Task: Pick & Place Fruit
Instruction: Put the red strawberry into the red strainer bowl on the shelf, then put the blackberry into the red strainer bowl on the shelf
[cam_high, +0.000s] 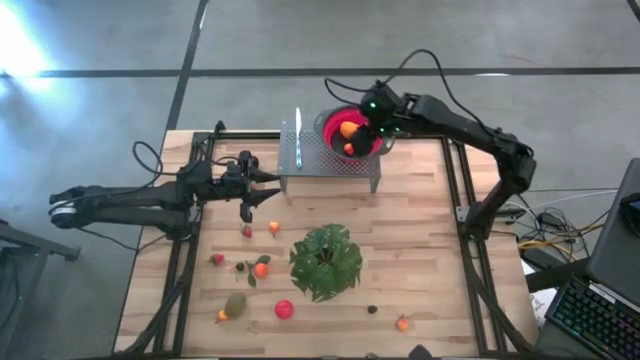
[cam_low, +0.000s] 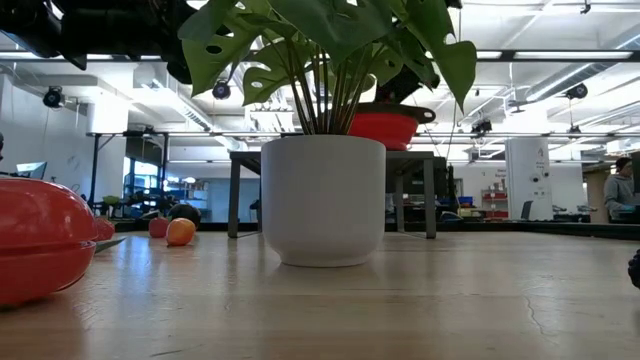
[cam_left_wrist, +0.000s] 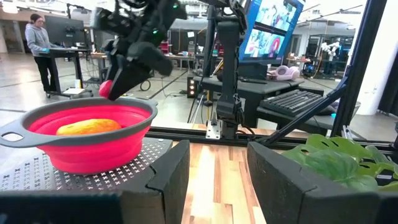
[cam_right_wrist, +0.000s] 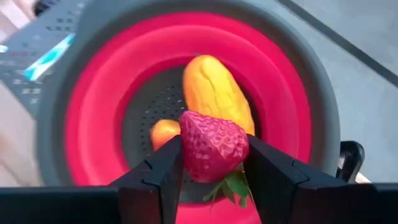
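Strawberry (cam_right_wrist: 213, 145) clamped between the fingers of the right gripper (cam_right_wrist: 213, 163), hanging over the red colander bowl (cam_high: 352, 133) on the perforated metal stand (cam_high: 328, 160) at the table's far side. Likely light, hard plastic, slick and rounded; best pinched across its broad middle, as here. Yellow-orange oblong fruit (cam_right_wrist: 213, 93) and a small orange one (cam_right_wrist: 163, 132) already inside the bowl. Left gripper (cam_high: 268, 193) fingers apart, empty, waiting left of the stand. More fruit (cam_high: 260, 268) scattered on the wooden table (cam_high: 420, 250) around the potted plant (cam_high: 326, 260). Workshop room beyond, a person (cam_left_wrist: 38, 43) standing at a desk.
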